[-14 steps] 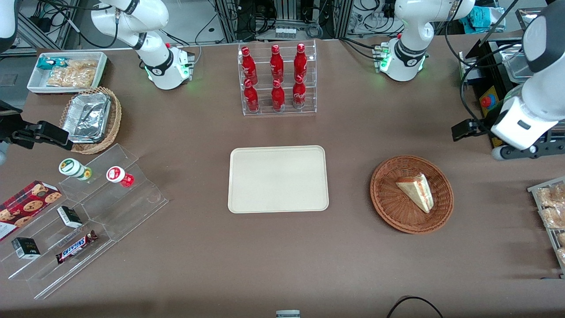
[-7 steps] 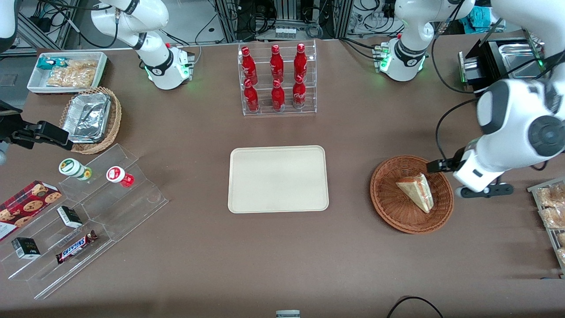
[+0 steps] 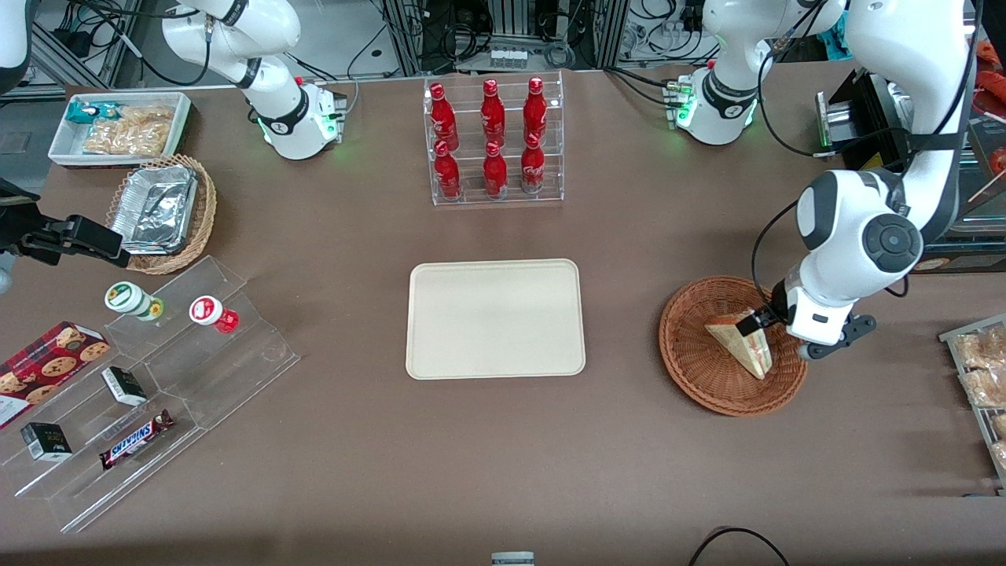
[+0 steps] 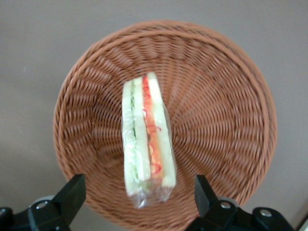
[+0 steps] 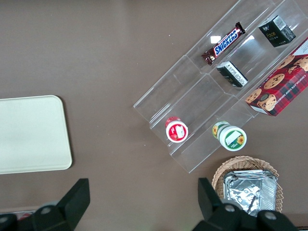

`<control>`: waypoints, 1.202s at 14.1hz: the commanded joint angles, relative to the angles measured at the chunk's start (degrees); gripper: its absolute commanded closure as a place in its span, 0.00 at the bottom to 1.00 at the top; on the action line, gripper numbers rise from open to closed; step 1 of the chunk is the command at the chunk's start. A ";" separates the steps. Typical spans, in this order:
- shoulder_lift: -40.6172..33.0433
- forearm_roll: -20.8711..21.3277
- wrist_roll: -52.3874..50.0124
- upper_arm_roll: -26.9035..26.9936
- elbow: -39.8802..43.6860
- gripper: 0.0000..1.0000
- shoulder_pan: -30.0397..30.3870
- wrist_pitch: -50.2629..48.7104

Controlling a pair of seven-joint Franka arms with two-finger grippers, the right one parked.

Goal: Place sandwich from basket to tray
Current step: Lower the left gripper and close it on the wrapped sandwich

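The sandwich [image 3: 740,340], a wrapped pale wedge with red, orange and green layers, lies in the round reddish-brown basket [image 3: 699,369] toward the working arm's end of the table. In the left wrist view the sandwich [image 4: 146,139] lies in the middle of the basket [image 4: 216,115]. My gripper [image 3: 774,326] hangs over the basket, just above the sandwich's wide end. In the left wrist view my gripper [image 4: 139,195] is open, its fingers [image 4: 72,192] wide apart on either side of the sandwich's end, not touching it. The cream tray [image 3: 495,318] lies bare at the table's middle.
A clear rack of red bottles [image 3: 493,141] stands farther from the camera than the tray. A wire rack of bagged pastries [image 3: 982,377] sits at the working arm's table end. A clear stepped stand with snacks [image 3: 149,385], a tan basket of foil containers [image 3: 161,212] and a white bin [image 3: 118,126] lie toward the parked arm's end.
My arm has swung in from the table's end and come down over the basket. The gripper now hangs above the sandwich. The sandwich, basket and tray have not moved.
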 commanded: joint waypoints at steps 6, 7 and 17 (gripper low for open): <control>4.36 0.85 -18.91 -0.39 -0.98 0.00 -0.02 5.61; 5.06 0.76 -19.00 -0.39 -0.80 0.00 -0.02 5.62; 6.22 0.76 -17.25 -0.48 2.35 0.91 -0.02 3.70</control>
